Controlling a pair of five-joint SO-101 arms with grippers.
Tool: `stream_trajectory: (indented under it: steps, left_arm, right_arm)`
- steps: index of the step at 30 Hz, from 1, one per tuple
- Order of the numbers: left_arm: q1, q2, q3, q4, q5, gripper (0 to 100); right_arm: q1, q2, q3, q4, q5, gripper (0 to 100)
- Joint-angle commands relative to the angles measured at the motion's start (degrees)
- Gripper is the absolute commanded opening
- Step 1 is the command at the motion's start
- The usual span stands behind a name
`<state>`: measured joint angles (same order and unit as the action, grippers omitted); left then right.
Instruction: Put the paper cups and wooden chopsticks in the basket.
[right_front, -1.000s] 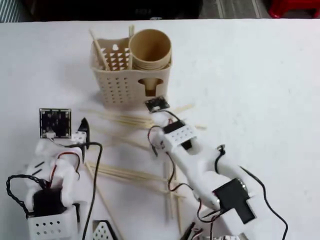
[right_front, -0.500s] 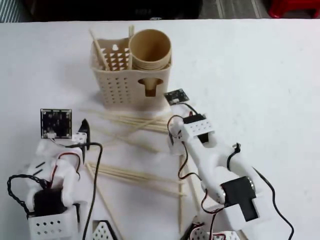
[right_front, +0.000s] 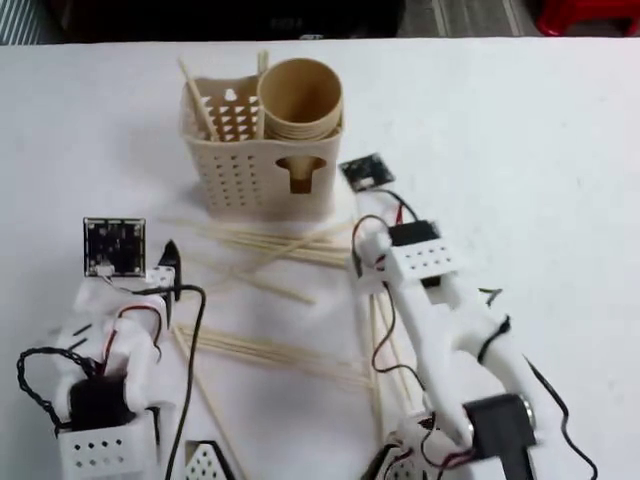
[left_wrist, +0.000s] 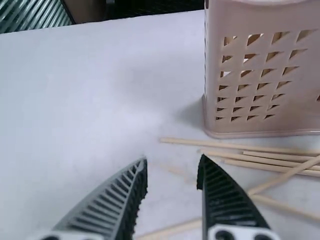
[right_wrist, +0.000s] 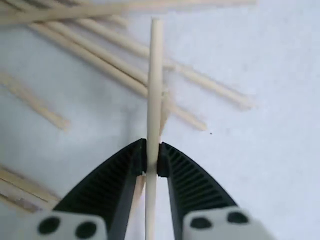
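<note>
Right end effector pinches one chopstick over scattered chopsticks beside the basket; left end effector gapes.

Cream, tan and pale wood on white
The table was plain white; the basket was cream, its walls patterned with rows of small holes, and the cups in it were tan. The chopsticks were light, unpainted wood, as was the chopstick in the right gripper. That gripper and the left gripper both had black jaws with a ribbed, saw-tooth pattern on the inner faces. The arms' shells were white, with black motors, black and red wires and a black square board dotted with small pale marks
</note>
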<state>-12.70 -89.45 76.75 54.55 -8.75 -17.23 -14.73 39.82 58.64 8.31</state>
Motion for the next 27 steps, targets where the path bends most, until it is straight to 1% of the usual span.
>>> stream_trajectory:
  steps: [1,9,16,17,20,25,27]
  left_arm:
    - [-0.31,-0.57,-0.09,-1.32,0.09,17]
    - [-0.31,-0.57,0.26,-1.23,0.09,17]
    - [-0.31,-0.57,0.79,-1.41,0.09,17]
    - [-0.31,-0.57,0.79,-1.41,0.09,17]
    - [-0.31,-0.57,0.79,-1.41,0.09,17]
    - [-0.31,-0.57,0.79,-1.41,0.09,17]
    - [-0.31,-0.57,0.79,-1.41,0.09,17]
  right_arm:
    - [1.27,-5.85,-2.2,0.4,0.53,1.8]
    - [1.71,-17.36,-5.01,0.75,0.62,1.8]
    - [1.36,-23.6,-13.98,7.25,0.0,1.8]
    - [1.36,-24.04,-15.91,7.6,-0.26,1.8]
    - [1.27,-24.04,-22.95,7.69,-4.4,1.8]
    - [-4.09,-21.41,-34.11,7.43,-8.88,1.8]
    - [-6.9,-19.74,-37.89,5.14,-10.2,1.8]
